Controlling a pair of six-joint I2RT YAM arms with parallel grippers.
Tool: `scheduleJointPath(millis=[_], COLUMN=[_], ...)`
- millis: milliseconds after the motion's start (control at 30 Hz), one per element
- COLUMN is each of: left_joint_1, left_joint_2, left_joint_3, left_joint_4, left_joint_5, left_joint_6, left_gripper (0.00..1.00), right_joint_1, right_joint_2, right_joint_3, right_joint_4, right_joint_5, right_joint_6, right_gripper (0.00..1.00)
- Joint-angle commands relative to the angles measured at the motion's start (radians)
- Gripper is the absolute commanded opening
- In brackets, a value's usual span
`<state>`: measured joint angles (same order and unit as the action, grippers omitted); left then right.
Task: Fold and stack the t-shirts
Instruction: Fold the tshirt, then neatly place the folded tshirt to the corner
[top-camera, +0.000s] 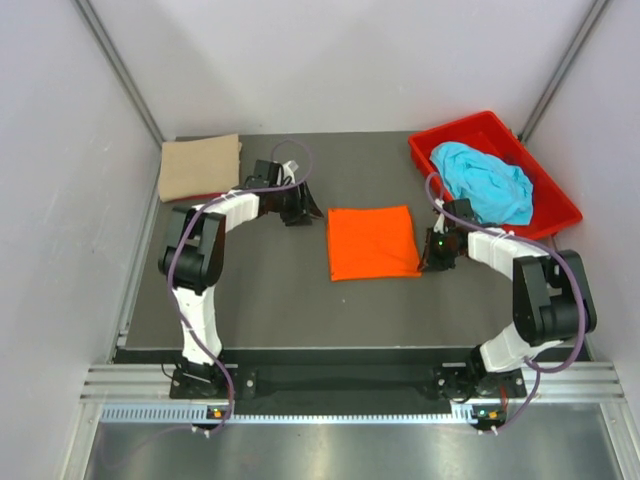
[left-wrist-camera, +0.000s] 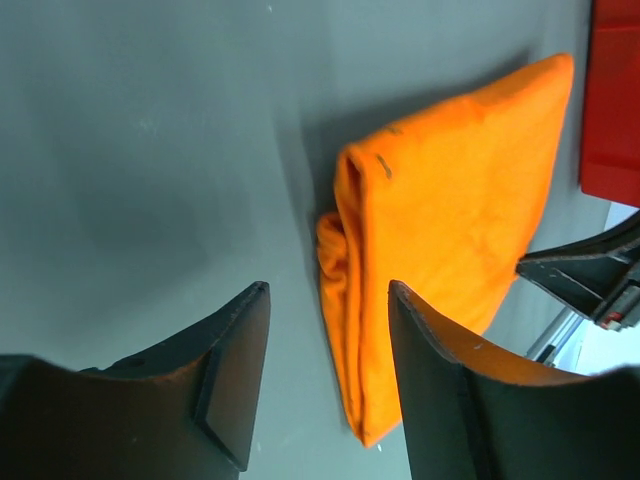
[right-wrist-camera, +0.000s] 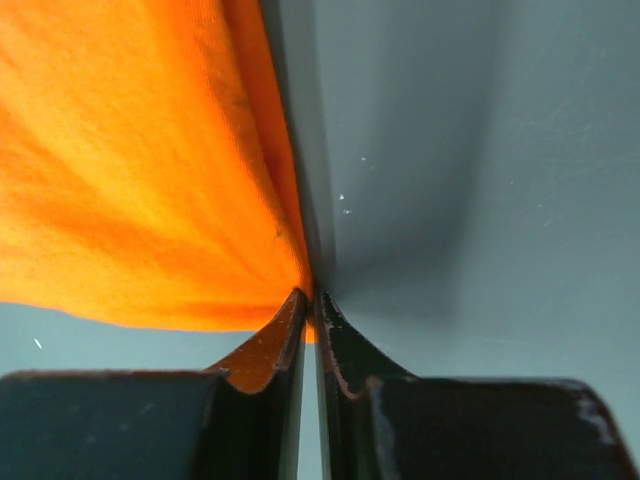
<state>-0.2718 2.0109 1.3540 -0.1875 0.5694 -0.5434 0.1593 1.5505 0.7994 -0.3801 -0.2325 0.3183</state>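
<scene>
Your orange t-shirt (top-camera: 372, 242) lies folded flat near the middle of the surface (top-camera: 270, 290), its thicker folded edge toward the left arm. The right gripper (top-camera: 437, 262) sits at the shirt's near right corner. Its fingers (right-wrist-camera: 270, 350) are all but clenched, with only a slit between them, and you cannot tell from the wrist view whether they pinch the cloth tip. The left gripper (left-wrist-camera: 328, 290) hovers just beside the shirt's left edge, fingers spread and grasping nothing. The tan t-shirt (top-camera: 200, 167) rests folded at the far left corner. The turquoise t-shirt (top-camera: 485, 180) lies crumpled in the red bin (top-camera: 555, 200) at far right.
</scene>
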Motion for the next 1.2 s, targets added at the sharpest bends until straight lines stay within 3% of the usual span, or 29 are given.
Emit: scheduleJointPath(millis=[0, 133, 200, 400, 833, 1167], left_joint_1=[-0.015, -0.030, -0.035, -0.043, -0.090, -0.115], left_joint_2=[0.040, 0.064, 0.077, 0.109, 0.092, 0.104], left_joint_3=[0.045, 0.024, 0.008, -0.019, -0.075, -0.026], left_joint_4=[0.097, 0.157, 0.163, 0.178, 0.160, 0.066], left_joint_5=[0.044, 0.049, 0.041, 0.028, -0.045, -0.147], left_joint_6=[0.014, 0.019, 0.019, 0.022, 0.034, 0.034], left_gripper=[0.56, 0.61, 0.64, 0.64, 0.60, 0.54], right_joint_1=[-0.017, -0.020, -0.021, -0.024, -0.027, -0.033], right_joint_2=[0.028, 0.031, 0.030, 0.022, -0.064, -0.147], right_joint_3=[0.047, 0.057, 0.061, 0.069, 0.069, 0.060], right_joint_4=[-0.036, -0.042, -0.043, -0.043, -0.052, -0.059], right_joint_5=[0.070, 0.079, 0.082, 0.094, 0.098, 0.084], right_joint_6=[-0.028, -0.027, -0.022, -0.016, -0.001, -0.001], right_gripper=[0.09, 0.18, 0.28, 0.43, 0.58, 0.61])
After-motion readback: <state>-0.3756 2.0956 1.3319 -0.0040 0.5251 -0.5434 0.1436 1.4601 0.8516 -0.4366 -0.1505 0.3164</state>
